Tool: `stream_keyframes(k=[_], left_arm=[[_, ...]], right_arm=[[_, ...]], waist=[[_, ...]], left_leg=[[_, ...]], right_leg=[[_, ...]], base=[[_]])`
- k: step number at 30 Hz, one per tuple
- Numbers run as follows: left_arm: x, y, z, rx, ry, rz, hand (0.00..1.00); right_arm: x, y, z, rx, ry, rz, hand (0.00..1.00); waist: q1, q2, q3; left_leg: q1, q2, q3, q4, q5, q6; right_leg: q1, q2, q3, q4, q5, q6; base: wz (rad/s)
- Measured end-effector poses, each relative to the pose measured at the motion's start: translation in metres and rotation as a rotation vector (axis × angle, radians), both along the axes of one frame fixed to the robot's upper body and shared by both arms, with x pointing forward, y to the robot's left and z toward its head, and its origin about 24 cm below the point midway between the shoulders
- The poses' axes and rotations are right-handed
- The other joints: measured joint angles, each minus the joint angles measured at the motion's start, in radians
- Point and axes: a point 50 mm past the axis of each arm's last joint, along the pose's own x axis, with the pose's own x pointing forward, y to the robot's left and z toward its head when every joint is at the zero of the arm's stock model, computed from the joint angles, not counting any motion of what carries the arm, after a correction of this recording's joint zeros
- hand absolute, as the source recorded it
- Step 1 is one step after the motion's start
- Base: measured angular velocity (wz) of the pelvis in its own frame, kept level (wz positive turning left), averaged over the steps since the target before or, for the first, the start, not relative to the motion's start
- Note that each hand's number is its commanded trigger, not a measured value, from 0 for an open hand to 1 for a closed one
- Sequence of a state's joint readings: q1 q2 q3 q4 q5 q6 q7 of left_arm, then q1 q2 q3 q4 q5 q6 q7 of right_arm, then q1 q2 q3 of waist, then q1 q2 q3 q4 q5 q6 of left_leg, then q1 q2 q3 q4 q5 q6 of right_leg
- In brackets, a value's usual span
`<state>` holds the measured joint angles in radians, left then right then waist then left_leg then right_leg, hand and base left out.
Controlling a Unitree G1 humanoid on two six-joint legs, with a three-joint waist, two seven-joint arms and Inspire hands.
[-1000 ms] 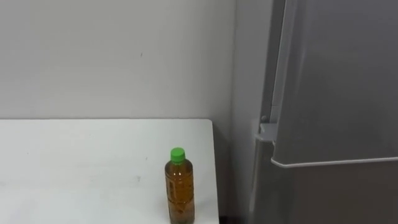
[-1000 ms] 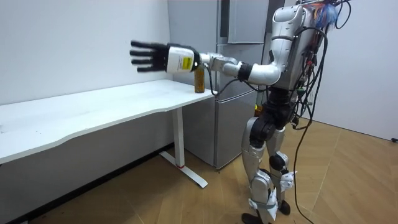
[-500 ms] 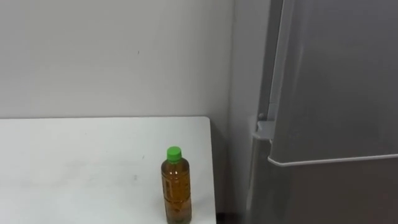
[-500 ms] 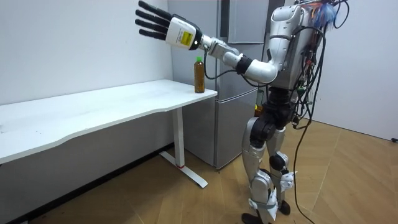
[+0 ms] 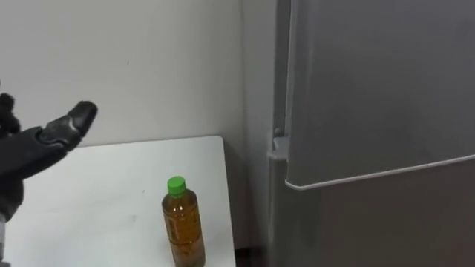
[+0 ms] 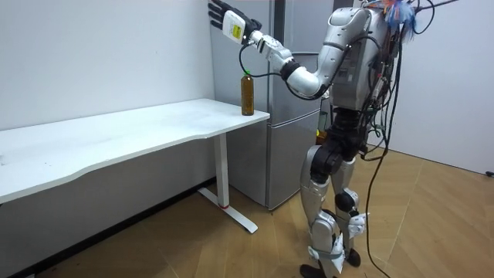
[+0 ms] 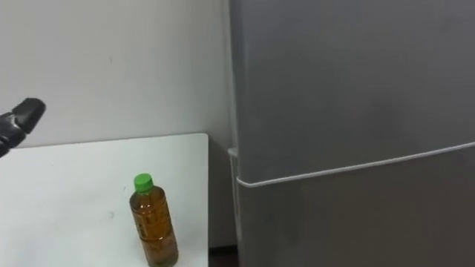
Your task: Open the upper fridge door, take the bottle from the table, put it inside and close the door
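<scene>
An amber bottle (image 5: 183, 233) with a green cap stands upright near the right end of the white table (image 5: 104, 185), close to the grey fridge (image 5: 371, 104). Both fridge doors are closed; the seam between upper and lower door runs at about the bottle cap's height. My left hand (image 5: 33, 148) is open with straight fingers, raised at the left, above the table and well apart from the bottle. In the room view that hand (image 6: 228, 17) is held high on an outstretched arm, above the bottle (image 6: 247, 94) and in front of the fridge (image 6: 297, 35).
I stand on the wooden floor beside the fridge, facing the table's (image 6: 116, 135) end. A bare white wall runs behind the table. The fridge side stands right next to the table edge.
My left arm has swung up and toward the fridge, and the hand has come into the eye view at the left. The head camera has turned right. The bottle has not moved.
</scene>
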<state>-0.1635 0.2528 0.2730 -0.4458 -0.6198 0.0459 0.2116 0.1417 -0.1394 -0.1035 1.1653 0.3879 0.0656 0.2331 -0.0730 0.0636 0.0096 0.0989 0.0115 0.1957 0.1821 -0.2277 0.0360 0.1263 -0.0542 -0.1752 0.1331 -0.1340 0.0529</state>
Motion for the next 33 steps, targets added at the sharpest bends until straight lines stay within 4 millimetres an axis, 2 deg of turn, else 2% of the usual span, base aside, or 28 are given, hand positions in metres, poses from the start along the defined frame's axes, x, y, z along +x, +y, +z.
stream_keyframes(k=[2,10,17,21,23,33], left_arm=[[0.002,-0.005,0.001,-0.018,-0.012,-0.058,0.00],[0.012,-0.034,0.008,0.022,-0.038,-0.228,0.00],[0.016,-0.049,0.014,0.038,-0.056,-0.355,0.00],[0.019,-0.064,0.018,0.058,-0.064,-0.426,0.00],[0.021,-0.071,0.019,0.060,-0.057,-0.471,0.00],[0.024,-0.082,0.019,0.045,-0.033,-0.536,0.00]], right_arm=[[0.001,0.000,0.000,0.001,-0.004,0.001,0.00],[0.010,0.002,0.001,0.014,-0.012,0.014,0.00],[0.012,0.002,0.001,0.015,-0.015,0.019,0.00],[0.013,0.003,0.000,0.012,0.002,0.034,0.00],[0.012,0.004,0.000,0.011,0.009,0.038,0.00],[0.019,0.002,0.002,-0.008,0.013,0.046,0.00]], waist=[[-0.010,0.003,-0.0007],[-0.060,0.003,0.0002],[-0.063,0.001,-0.0019],[-0.065,-0.002,-0.0091],[-0.067,-0.003,-0.0103],[-0.090,0.016,-0.0144]], left_leg=[[0.002,0.000,0.007,0.000,0.000,0.000],[0.000,0.010,0.012,-0.001,0.000,-0.001],[-0.003,0.011,0.022,0.001,0.001,-0.003],[0.000,0.010,0.026,0.004,0.001,-0.002],[0.001,0.010,0.029,0.004,0.001,-0.002],[-0.005,0.011,0.043,-0.003,0.001,-0.003]], right_leg=[[-0.001,0.000,0.012,0.000,0.000,0.000],[-0.006,0.003,0.011,0.003,0.000,0.000],[-0.010,0.005,0.025,0.004,-0.002,-0.003],[-0.012,0.005,0.039,0.004,-0.002,-0.003],[-0.013,0.005,0.039,0.004,-0.002,-0.003],[-0.023,0.007,0.049,0.004,-0.001,-0.004]], base=[[-0.14],[-0.05],[-0.04],[-0.02],[-0.06],[-0.03]])
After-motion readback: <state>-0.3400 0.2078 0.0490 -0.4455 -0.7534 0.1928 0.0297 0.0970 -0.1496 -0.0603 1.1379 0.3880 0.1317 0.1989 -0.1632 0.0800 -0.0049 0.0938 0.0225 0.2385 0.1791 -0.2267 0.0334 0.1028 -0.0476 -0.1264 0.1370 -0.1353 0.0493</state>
